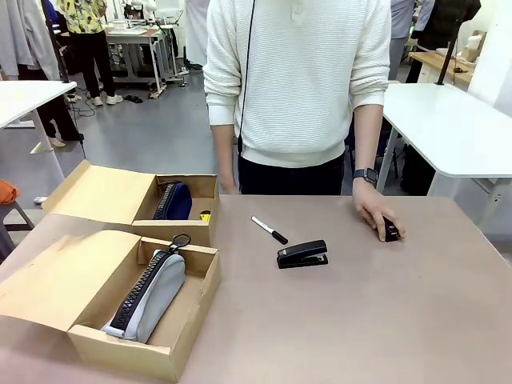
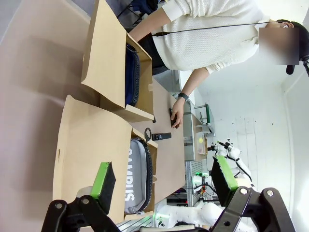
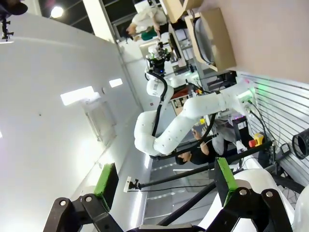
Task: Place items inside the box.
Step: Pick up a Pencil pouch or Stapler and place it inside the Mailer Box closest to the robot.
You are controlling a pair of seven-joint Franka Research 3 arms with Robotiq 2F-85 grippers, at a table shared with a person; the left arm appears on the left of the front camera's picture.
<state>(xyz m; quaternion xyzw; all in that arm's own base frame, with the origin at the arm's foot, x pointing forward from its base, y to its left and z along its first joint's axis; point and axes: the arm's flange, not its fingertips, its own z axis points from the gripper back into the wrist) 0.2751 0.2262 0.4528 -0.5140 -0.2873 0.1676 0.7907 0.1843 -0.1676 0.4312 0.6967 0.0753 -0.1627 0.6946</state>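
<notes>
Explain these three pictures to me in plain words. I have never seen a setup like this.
The wide picture looks across a table at a person, whose hand rests on a small dark object. The other two come from cameras on two robot arms' wrists, so they look tilted. The left gripper and right gripper are two-finger claws with green pads, both open, holding nothing. On the table lie a black stapler and a thin marker. The nearer cardboard box holds a grey pencil case; the farther box holds a navy pouch.

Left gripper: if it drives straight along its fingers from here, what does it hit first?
Probably the far part of the table or the person: the left gripper points nearly level and would pass over the grey pencil case in the near box. Depth is unclear.
</notes>
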